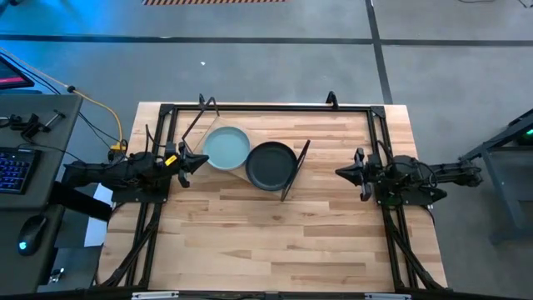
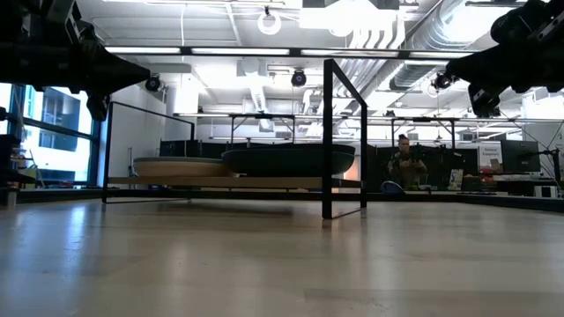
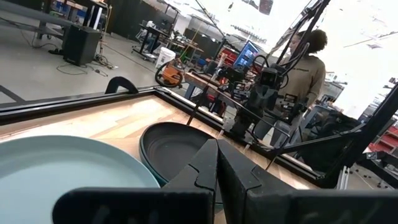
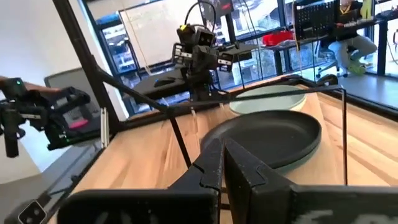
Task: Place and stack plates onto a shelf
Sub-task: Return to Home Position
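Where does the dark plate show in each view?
High view: dark plate at centre, right of pale plate.
Low view: plate centre, edge-on, right of it.
Left wrist view: plate beyond it.
Right wrist view: plate nearer than it.
Shared landmark: pale plate.

Grey concrete floor (image 1: 266, 75) surrounds the butcher-block tabletop (image 1: 275, 242); a backlit keyboard (image 1: 15, 171) sits at nine o'clock; ceiling ducts (image 2: 441, 35) and strip lights (image 2: 167, 50) overhead; a person (image 2: 407, 163) shows far behind.

I'm sighting level across the tabletop (image 2: 282, 264) toward the shelf (image 2: 220, 182) from low down, I'm looking straight down on it from high overhead, both wrist cameras are facing it closely from opposite ends, all four sharing it.
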Robot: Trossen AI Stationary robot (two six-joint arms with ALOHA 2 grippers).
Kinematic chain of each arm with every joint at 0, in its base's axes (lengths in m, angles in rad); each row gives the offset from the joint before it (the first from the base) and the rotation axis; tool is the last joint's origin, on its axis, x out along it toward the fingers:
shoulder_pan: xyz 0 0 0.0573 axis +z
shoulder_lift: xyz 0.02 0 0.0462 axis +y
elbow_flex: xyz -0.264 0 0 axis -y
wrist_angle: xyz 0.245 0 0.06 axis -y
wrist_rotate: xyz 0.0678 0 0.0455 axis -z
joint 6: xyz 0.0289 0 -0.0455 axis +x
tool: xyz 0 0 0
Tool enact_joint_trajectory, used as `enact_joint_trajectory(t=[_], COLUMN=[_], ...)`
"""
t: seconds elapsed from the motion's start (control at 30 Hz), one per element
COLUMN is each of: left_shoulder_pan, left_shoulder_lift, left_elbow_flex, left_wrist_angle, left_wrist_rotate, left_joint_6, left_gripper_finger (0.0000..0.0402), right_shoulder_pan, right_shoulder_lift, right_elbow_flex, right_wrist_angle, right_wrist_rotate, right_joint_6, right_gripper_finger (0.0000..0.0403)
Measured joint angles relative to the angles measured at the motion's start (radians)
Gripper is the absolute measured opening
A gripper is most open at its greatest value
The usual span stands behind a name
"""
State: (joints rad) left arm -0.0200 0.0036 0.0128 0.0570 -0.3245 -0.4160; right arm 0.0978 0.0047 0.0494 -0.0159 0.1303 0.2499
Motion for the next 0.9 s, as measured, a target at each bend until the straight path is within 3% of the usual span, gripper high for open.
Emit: enact_joint_trajectory(t=[0.1,0.37,0.73,0.9], left_shoulder_pan=[0.0,0.0,0.0,0.0], left_shoulder_lift=[0.0,0.0,0.0,0.0], left_elbow_flex=[0.0,0.0,0.0,0.0], left_wrist_angle=[0.0,-0.001,0.0,0.0], left_wrist_rotate=[0.0,0.0,-0.001,-0.001], left_joint_6=[0.0,0.0,0.0,0.0], left_gripper_finger=[0.0,0.0,0.0,0.0], right_shoulder_pan=[0.0,0.0,0.0,0.0], right_shoulder_lift=[-0.003,0.007,0.007,0.007], right_elbow_flex=[-0.036,-0.039,-0.04,-0.04], right_wrist_angle=[0.067,0.051,0.053,0.053], right_wrist_rotate=[0.0,-0.009,-0.008,-0.008], right_joint_6=[-0.005,-0.072,0.243,0.267], right_gripper_finger=[0.0,0.0,0.0,0.0])
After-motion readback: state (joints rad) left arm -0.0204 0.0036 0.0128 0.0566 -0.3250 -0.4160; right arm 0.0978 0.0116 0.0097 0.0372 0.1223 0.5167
